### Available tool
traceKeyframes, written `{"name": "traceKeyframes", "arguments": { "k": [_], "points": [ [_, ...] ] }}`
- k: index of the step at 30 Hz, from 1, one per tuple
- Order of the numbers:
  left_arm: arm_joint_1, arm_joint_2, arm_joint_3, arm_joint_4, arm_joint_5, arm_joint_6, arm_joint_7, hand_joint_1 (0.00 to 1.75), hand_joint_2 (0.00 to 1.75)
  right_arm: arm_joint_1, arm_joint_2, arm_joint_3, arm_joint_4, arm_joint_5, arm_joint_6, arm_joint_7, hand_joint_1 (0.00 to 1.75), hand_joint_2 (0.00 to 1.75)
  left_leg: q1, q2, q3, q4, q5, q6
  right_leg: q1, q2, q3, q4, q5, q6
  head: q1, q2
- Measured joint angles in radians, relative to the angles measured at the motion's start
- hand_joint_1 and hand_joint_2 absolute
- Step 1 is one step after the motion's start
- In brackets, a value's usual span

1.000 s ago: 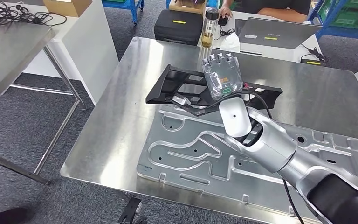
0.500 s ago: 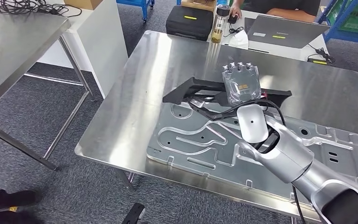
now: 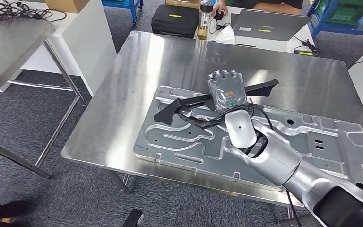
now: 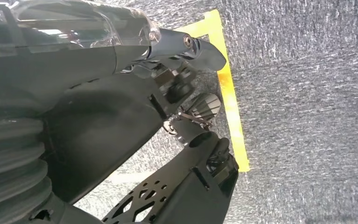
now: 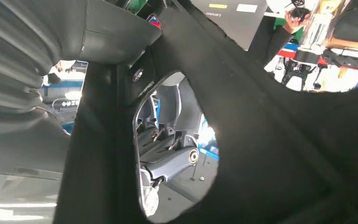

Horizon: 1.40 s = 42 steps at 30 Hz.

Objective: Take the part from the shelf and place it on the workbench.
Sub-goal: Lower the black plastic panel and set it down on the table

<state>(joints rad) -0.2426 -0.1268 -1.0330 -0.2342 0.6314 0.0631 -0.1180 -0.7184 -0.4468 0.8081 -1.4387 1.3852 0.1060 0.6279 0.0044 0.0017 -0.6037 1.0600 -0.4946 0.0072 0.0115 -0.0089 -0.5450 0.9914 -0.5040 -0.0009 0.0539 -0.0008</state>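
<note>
Black part (image 3: 196,105) is gripped in the right robot hand (image 3: 227,91), hanging just over the big stamped metal panel (image 3: 179,137) lying on the steel desk (image 3: 137,80). Left robot hand (image 4: 37,140) hangs over carpet; can't tell its fingers' state.

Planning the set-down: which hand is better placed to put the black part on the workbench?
Right. The right hand already holds the black part over the workbench; the left hand hangs by the floor.
</note>
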Motion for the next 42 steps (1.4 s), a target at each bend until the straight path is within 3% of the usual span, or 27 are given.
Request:
{"name": "traceKeyframes", "arguments": {
  "k": [3, 5, 8, 9, 10, 11, 13, 15, 18, 20, 21, 24, 25, 26, 27, 29, 31, 35, 37, 39, 40, 41, 42],
  "points": [
    [0.002, 0.0, 0.0, 0.0, 0.009, 0.0, 0.013, 0.0, 1.75, -0.001, 0.003, 0.006, 0.005, -0.002, 0.006, -0.001, 1.75, 1.75, -0.001, 0.002, 0.006, -0.022, -0.003, 0.012, 0.0, 0.0, -0.006, 0.008, -0.003, 0.012, 0.002, 0.0],
    [0.003, -0.001, 0.0, 0.0, 0.012, -0.001, 0.018, 0.0, 1.75, -0.004, 0.007, 0.008, 0.009, -0.003, 0.009, -0.002, 1.75, 1.75, 0.003, 0.004, 0.004, -0.026, 0.0, 0.021, -0.003, 0.001, -0.02, 0.037, -0.028, 0.025, 0.008, 0.0],
    [0.008, -0.001, 0.0, 0.0, 0.013, 0.0, 0.025, 0.0, 1.75, -0.008, 0.014, 0.013, 0.015, -0.004, 0.015, -0.004, 1.75, 1.75, 0.004, 0.01, -0.001, -0.027, 0.003, 0.027, -0.012, 0.003, -0.101, 0.212, -0.117, 0.043, 0.027, 0.0],
    [0.01, 0.0, 0.0, 0.0, 0.013, 0.0, 0.027, 0.0, 1.75, -0.007, 0.018, 0.017, 0.017, -0.005, 0.016, -0.005, 1.75, 1.75, 0.004, 0.013, -0.002, -0.027, 0.003, 0.028, -0.015, 0.004, -0.128, 0.267, -0.134, 0.046, 0.032, 0.0],
    [0.012, 0.001, 0.0, 0.0, 0.013, 0.0, 0.028, 0.0, 1.75, -0.006, 0.022, 0.021, 0.02, -0.005, 0.017, -0.006, 1.75, 1.75, 0.004, 0.016, -0.003, -0.026, 0.003, 0.028, -0.017, 0.004, -0.141, 0.291, -0.132, 0.048, 0.035, 0.0],
    [0.013, 0.001, 0.0, 0.0, 0.013, 0.0, 0.029, 0.0, 1.75, -0.005, 0.025, 0.024, 0.023, -0.005, 0.017, -0.007, 1.75, 1.75, 0.004, 0.018, -0.002, -0.026, 0.003, 0.028, -0.019, 0.004, -0.136, 0.276, -0.11, 0.048, 0.039, 0.0],
    [0.013, 0.0, 0.0, 0.0, 0.013, 0.0, 0.03, 0.0, 1.75, -0.007, 0.029, 0.027, 0.027, -0.005, 0.018, -0.008, 1.75, 1.75, 0.004, 0.022, 0.0, -0.027, 0.003, 0.027, -0.021, 0.006, -0.082, 0.153, -0.033, 0.044, 0.046, 0.0],
    [0.012, -0.001, 0.0, 0.0, 0.007, 0.013, 0.024, 0.0, 1.75, -0.012, 0.031, 0.03, 0.031, -0.008, 0.021, -0.008, 1.75, 1.75, 0.003, 0.024, -0.005, -0.026, 0.005, 0.02, -0.017, 0.01, -0.033, 0.041, 0.012, 0.036, 0.049, 0.0],
    [0.011, -0.006, 0.0, 0.0, -0.018, 0.064, -0.013, 0.0, 1.75, -0.011, 0.035, 0.035, 0.036, -0.023, 0.035, -0.01, 1.75, 1.75, 0.002, 0.027, -0.015, -0.027, 0.011, 0.003, -0.011, 0.009, -0.025, 0.004, 0.013, 0.022, 0.048, 0.0],
    [0.01, -0.009, 0.0, -0.002, -0.022, 0.066, -0.054, 0.0, 1.75, -0.008, 0.039, 0.04, 0.039, -0.033, 0.043, -0.016, 1.75, 1.75, 0.003, 0.017, -0.026, -0.005, -0.007, -0.006, -0.014, 0.005, -0.023, -0.006, 0.02, 0.01, 0.041, 0.0],
    [0.01, -0.009, 0.0, -0.003, -0.018, 0.056, -0.076, 0.0, 1.75, -0.008, 0.042, 0.042, 0.04, -0.038, 0.045, -0.02, 1.31, 1.31, 0.003, 0.009, -0.042, 0.032, -0.031, -0.01, -0.016, 0.003, -0.021, -0.011, 0.024, 0.003, 0.035, 0.0],
    [0.011, -0.009, 0.0, -0.004, -0.007, 0.037, -0.118, 0.0, 1.75, -0.006, 0.057, 0.053, 0.048, -0.047, 0.047, -0.03, 0.0, 0.0, 0.004, -0.004, -0.127, 0.208, -0.11, -0.017, -0.015, 0.0, -0.023, -0.01, 0.026, -0.004, 0.014, 0.0],
    [0.012, -0.009, 0.0, -0.004, -0.009, 0.039, -0.119, 0.0, 1.75, -0.005, 0.063, 0.058, 0.051, -0.049, 0.047, -0.031, 0.0, 0.0, 0.004, -0.004, -0.142, 0.239, -0.113, -0.017, -0.014, 0.0, -0.024, -0.008, 0.025, -0.004, 0.009, 0.0],
    [0.011, -0.009, 0.0, -0.003, -0.012, 0.045, -0.116, 0.0, 1.31, -0.005, 0.067, 0.062, 0.054, -0.051, 0.047, -0.032, 0.0, 0.0, 0.004, -0.003, -0.141, 0.235, -0.098, -0.017, -0.013, 0.0, -0.024, -0.005, 0.024, -0.004, 0.005, 0.0],
    [0.011, -0.009, 0.0, -0.003, -0.015, 0.053, -0.113, 0.0, 0.87, -0.005, 0.072, 0.067, 0.057, -0.054, 0.047, -0.032, 0.0, 0.0, 0.004, -0.002, -0.121, 0.194, -0.068, -0.016, -0.013, 0.0, -0.024, -0.001, 0.021, -0.003, 0.002, 0.0],
    [0.009, -0.009, 0.0, -0.003, -0.016, 0.068, -0.106, 0.0, 0.0, -0.008, 0.077, 0.073, 0.06, -0.06, 0.046, -0.031, 0.0, 0.0, 0.003, 0.002, -0.059, 0.068, -0.01, -0.011, -0.012, 0.0, -0.026, 0.01, 0.013, 0.004, -0.002, 0.0],
    [0.008, -0.01, 0.0, -0.003, -0.011, 0.075, -0.098, 0.0, 0.0, -0.01, 0.079, 0.075, 0.063, -0.068, 0.043, -0.025, 0.0, 0.0, 0.002, 0.005, -0.026, -0.001, 0.005, -0.005, -0.009, 0.0, -0.032, 0.02, 0.008, 0.013, -0.002, 0.0],
    [0.008, -0.014, 0.0, -0.003, -0.005, 0.073, -0.091, 0.0, 0.0, -0.011, 0.079, 0.076, 0.066, -0.085, 0.042, -0.018, 0.0, 0.0, 0.004, 0.002, -0.025, -0.009, 0.007, 0.014, -0.011, 0.0, -0.041, 0.036, -0.007, 0.03, 0.008, 0.0],
    [0.007, -0.018, 0.0, -0.003, -0.012, 0.064, -0.088, 0.0, 0.0, -0.013, 0.079, 0.075, 0.067, -0.127, 0.067, -0.023, 0.0, 0.0, 0.006, 0.002, -0.025, -0.011, 0.009, 0.021, -0.013, 0.001, -0.077, 0.122, -0.061, 0.041, 0.018, 0.0],
    [0.007, -0.019, 0.0, -0.003, -0.024, 0.052, -0.084, 0.0, 0.0, -0.013, 0.081, 0.076, 0.071, -0.216, 0.142, -0.036, 0.0, 0.0, 0.006, 0.004, -0.025, -0.011, 0.009, 0.024, -0.014, 0.002, -0.137, 0.257, -0.122, 0.047, 0.029, 0.0],
    [0.008, -0.018, 0.0, -0.003, -0.028, 0.049, -0.082, 0.0, 0.0, -0.012, 0.082, 0.078, 0.075, -0.26, 0.184, -0.043, 0.0, 0.0, 0.006, 0.005, -0.025, -0.011, 0.009, 0.024, -0.014, 0.002, -0.158, 0.3, -0.133, 0.048, 0.033, 0.0],
    [0.008, -0.018, 0.0, -0.003, -0.03, 0.047, -0.081, 0.0, 0.0, -0.012, 0.084, 0.08, 0.079, -0.293, 0.215, -0.048, 0.0, 0.0, 0.006, 0.006, -0.025, -0.011, 0.009, 0.024, -0.014, 0.002, -0.162, 0.306, -0.123, 0.046, 0.038, 0.0],
    [0.008, -0.018, 0.0, -0.003, -0.031, 0.045, -0.081, 0.0, 0.0, -0.013, 0.086, 0.081, 0.082, -0.311, 0.232, -0.05, 0.0, 0.0, 0.005, 0.007, -0.025, -0.01, 0.009, 0.024, -0.014, 0.003, -0.147, 0.272, -0.094, 0.043, 0.042, 0.0]
  ]
}}
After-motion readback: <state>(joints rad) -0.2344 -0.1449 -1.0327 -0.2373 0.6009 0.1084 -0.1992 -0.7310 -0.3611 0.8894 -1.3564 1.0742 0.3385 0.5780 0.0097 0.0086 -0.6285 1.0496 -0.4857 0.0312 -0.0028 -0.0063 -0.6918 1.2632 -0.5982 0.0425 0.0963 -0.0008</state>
